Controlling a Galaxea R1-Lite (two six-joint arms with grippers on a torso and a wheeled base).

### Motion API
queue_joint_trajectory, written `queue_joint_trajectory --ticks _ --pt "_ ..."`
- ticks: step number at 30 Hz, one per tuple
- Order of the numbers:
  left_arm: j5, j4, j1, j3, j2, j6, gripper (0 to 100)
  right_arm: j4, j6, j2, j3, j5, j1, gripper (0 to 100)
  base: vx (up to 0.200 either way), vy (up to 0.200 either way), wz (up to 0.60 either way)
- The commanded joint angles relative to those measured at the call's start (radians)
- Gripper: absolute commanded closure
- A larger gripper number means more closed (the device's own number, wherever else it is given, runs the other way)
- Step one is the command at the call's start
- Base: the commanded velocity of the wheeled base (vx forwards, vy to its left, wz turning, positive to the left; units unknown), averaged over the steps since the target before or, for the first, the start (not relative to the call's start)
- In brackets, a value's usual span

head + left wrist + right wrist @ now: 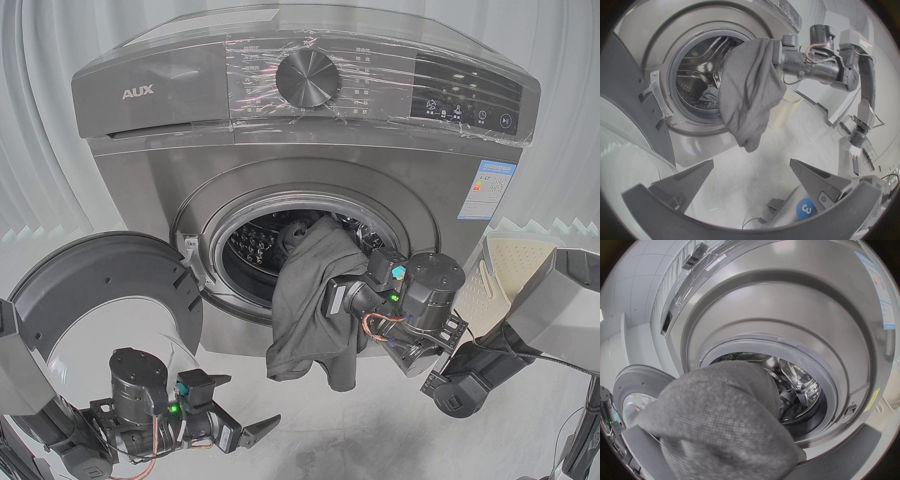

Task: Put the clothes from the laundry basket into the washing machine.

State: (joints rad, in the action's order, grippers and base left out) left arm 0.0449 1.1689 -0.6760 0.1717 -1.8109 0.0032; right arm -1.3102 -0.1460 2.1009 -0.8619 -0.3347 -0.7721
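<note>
We record the grey garment (309,294) draped over the right hand (337,295) at the 4 o'clock rim of the washing machine (187,169) opening, top inside the drum (256,244), tail hanging outside. Cloth hides that hand, so we cannot judge whether it grips. The left hand (750,161) sits with jaws spread, empty, at 7 o'clock below the door (94,281).

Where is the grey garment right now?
Head view, centre: the grey garment hangs from the right pincer at the washing machine's open mouth, its lower end dangling past the rim, right of the swung-open door.
</note>
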Motion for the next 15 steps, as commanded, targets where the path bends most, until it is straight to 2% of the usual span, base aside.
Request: queue_joint_trajectory --ticks 1,8,13,14,15 --pt "0.015 0.031 -0.016 -0.069 -0.013 0.018 0 0.000 0.000 -0.009 0.012 0.000 0.025 100 0.000 0.000 0.00" --pt "0.039 0.120 -0.016 -0.070 -0.047 0.015 0 0.000 0.002 -0.024 0.018 0.000 0.024 100 0.000 0.000 0.00" --pt "0.036 0.282 -0.011 0.035 -0.113 0.004 0 -0.001 0.002 -0.038 0.037 0.000 0.017 100 0.000 0.000 0.00" --pt "0.036 0.282 -0.011 0.035 -0.113 0.004 0 -0.001 0.002 -0.038 0.037 0.000 0.017 100 0.000 0.000 0.00" --pt "0.033 0.324 -0.007 0.092 -0.151 0.004 0 -0.003 0.000 -0.038 0.041 0.000 0.002 100 0.000 0.000 0.00"
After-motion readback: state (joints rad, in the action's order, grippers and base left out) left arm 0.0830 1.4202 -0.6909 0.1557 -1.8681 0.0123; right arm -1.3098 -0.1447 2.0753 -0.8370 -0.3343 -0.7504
